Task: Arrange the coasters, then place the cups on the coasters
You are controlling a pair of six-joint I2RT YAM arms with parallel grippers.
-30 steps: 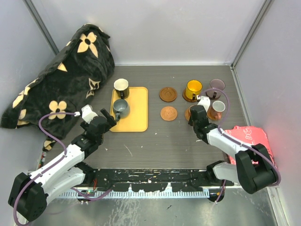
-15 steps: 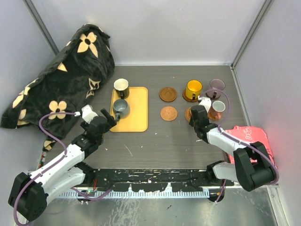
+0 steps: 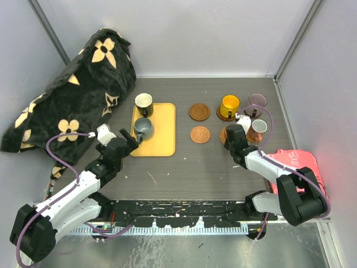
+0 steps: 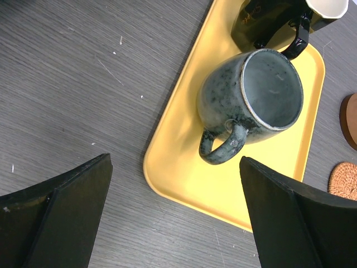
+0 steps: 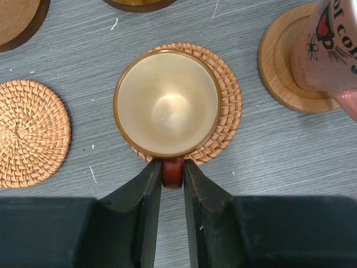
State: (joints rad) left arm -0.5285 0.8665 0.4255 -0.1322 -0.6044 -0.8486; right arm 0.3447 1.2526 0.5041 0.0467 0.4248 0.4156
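Pinching the copper cup [image 5: 166, 103] by its handle, right end effector [image 5: 172, 165] neighbours pink mug [image 5: 337, 50] lettered "col"; left end effector [image 4: 174, 162] open.

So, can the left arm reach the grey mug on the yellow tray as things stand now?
Probably yes. The left gripper hangs open just before the yellow tray, the grey mug points its handle toward it, and nothing lies between; the black mug stands behind.

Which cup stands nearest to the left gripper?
The grey cup on the yellow tray; the black cup stands just behind it.
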